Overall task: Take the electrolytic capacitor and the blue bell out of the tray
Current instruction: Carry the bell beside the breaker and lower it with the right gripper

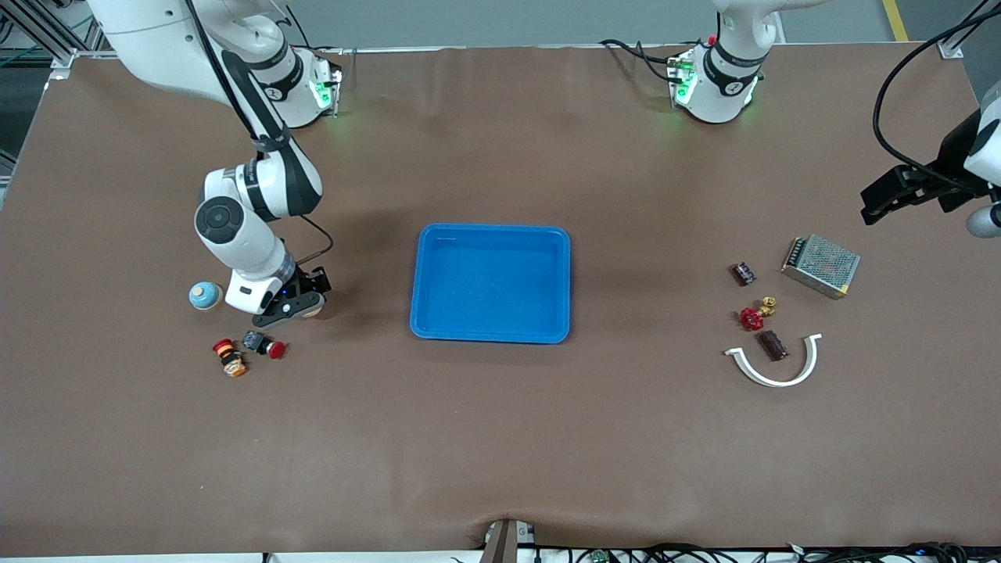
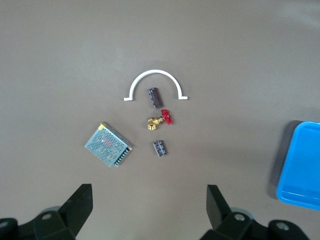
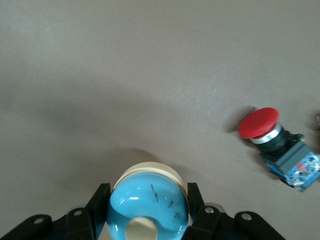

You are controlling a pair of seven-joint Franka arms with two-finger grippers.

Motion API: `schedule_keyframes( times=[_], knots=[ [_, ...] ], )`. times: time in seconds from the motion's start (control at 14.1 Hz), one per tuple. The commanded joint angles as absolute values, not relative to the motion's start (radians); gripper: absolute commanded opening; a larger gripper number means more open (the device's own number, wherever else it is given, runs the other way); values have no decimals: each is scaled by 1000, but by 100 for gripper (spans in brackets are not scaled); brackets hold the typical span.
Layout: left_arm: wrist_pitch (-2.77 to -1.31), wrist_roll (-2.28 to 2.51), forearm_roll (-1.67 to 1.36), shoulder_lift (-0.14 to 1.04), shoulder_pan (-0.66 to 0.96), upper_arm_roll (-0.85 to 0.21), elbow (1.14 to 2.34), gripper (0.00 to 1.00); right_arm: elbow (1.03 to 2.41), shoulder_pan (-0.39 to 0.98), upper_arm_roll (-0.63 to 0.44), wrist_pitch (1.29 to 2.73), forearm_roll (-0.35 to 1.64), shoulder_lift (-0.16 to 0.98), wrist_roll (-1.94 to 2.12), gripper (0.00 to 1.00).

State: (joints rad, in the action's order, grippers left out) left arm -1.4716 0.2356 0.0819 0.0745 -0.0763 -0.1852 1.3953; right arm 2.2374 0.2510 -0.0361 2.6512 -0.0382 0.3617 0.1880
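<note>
Blue tray (image 1: 491, 234) sits empty at mid-bench. Right gripper (image 1: 291, 306) is low at the right arm's end, fingers (image 3: 98, 207) clamped on the blue bell (image 3: 149, 206), which is at or just above the bench. A second bell-like dome (image 1: 205, 295) lies beside it. Left gripper (image 2: 149, 210) waits, fingers apart, over the left arm's end, where a capacitor (image 1: 744, 273) lies out of the tray. Advised: release gently with the bell seated, then lift straight, clear of the red pushbutton (image 3: 276, 140).
</note>
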Motion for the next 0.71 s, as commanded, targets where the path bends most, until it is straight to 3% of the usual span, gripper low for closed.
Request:
schedule_keyframes(
  times=[0.0, 0.64],
  knots=[
    [-1471, 212, 49, 23, -40, -127, 1447, 100, 2240, 232, -20, 2695, -37, 386, 206, 40],
    [-1515, 175, 31, -32, 14, -80, 1545, 100, 2238, 232, -21, 2761, -37, 437, 204, 42]
  ],
)
